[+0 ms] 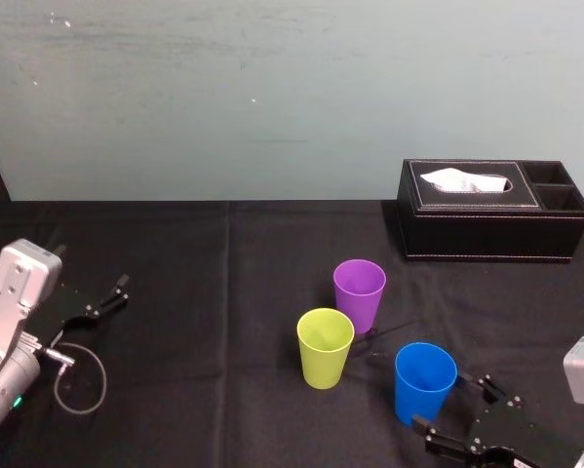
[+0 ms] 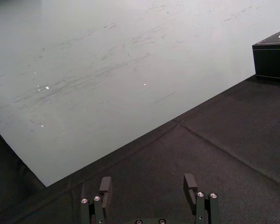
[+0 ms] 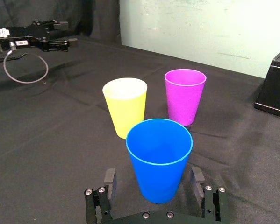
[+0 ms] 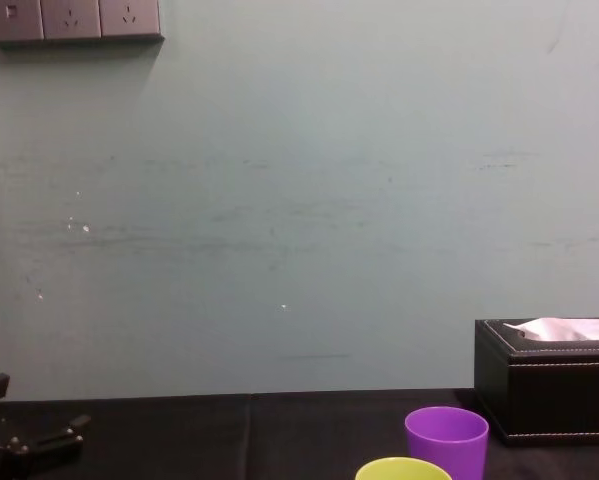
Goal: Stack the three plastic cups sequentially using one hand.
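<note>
my right gripper [image 1: 449,402] sits low at the near right of the black table [image 1: 223,390], with its jaws released and spread wide. the blue cup [image 3: 159,158] stands upright between them, open mouth up. the fingers [image 3: 110,176] flank the cup's lower half, and a gap shows on each side, so nothing is grasped yet.

the yellow-green cup [image 1: 325,346] stands upright just beyond the blue one and to its left. the purple cup [image 1: 359,292] stands a little farther back, near the yellow-green cup but apart from it. all three cups are separate and none is nested in another. a black tissue box [image 1: 491,210] rests at the far right by the wall, well clear of the cups.

my left gripper [image 2: 147,184] lies parked at the left edge of the table. its jaws are also open and hold nothing.

as i judge it, stacking has not begun and the step in hand is the first pick-up, of the blue cup. the next move calls for me to close gently and evenly on its smooth tapered wall (a hard squeeze could make it slip upward or buckle). then i lift it straight up until it clears the other rims, carry it over a neighbouring cup, most likely the yellow-green one, and line up mouth over mouth before lowering it in. i should keep the swing narrow so i don't knock over the cups that are close by.
</note>
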You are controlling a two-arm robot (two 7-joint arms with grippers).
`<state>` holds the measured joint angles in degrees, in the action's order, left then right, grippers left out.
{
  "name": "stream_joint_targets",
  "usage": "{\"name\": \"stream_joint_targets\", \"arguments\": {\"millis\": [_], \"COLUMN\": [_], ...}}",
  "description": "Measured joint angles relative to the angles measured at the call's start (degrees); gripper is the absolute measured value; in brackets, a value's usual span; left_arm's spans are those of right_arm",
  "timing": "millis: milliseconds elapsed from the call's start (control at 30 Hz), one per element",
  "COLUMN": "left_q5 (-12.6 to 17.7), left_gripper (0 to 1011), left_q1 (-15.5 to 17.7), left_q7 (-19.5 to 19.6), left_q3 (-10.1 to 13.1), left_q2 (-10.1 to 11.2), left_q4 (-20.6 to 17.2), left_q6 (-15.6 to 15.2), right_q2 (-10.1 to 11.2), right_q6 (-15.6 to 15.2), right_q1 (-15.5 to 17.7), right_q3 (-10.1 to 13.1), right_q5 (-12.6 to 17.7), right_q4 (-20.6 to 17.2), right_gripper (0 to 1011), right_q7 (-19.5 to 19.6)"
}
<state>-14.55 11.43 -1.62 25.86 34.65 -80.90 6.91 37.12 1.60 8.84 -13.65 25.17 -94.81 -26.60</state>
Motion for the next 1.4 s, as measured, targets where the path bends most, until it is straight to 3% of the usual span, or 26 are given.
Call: {"name": "stream_joint_targets", "arguments": {"millis": [733, 1400], "left_q5": [0.0, 0.0], "left_gripper": [1000, 1000], "left_q1": [0.0, 0.0], "left_q7": [0.0, 0.0], "left_q3": [0.0, 0.0], "left_q2": [0.0, 0.0], "left_q4": [0.0, 0.0], "left_q6": [0.0, 0.0], "right_q2": [-3.9, -5.6], "right_q6": [-3.5, -4.3], "right_q1": [-3.4, -5.2], "right_q3": [-0.7, -1.2], "right_q5": [-2.2, -2.7], "right_q4": [2.0, 3.6], "right_gripper": [1003, 1003], "right_q7": [2.2, 2.4]}}
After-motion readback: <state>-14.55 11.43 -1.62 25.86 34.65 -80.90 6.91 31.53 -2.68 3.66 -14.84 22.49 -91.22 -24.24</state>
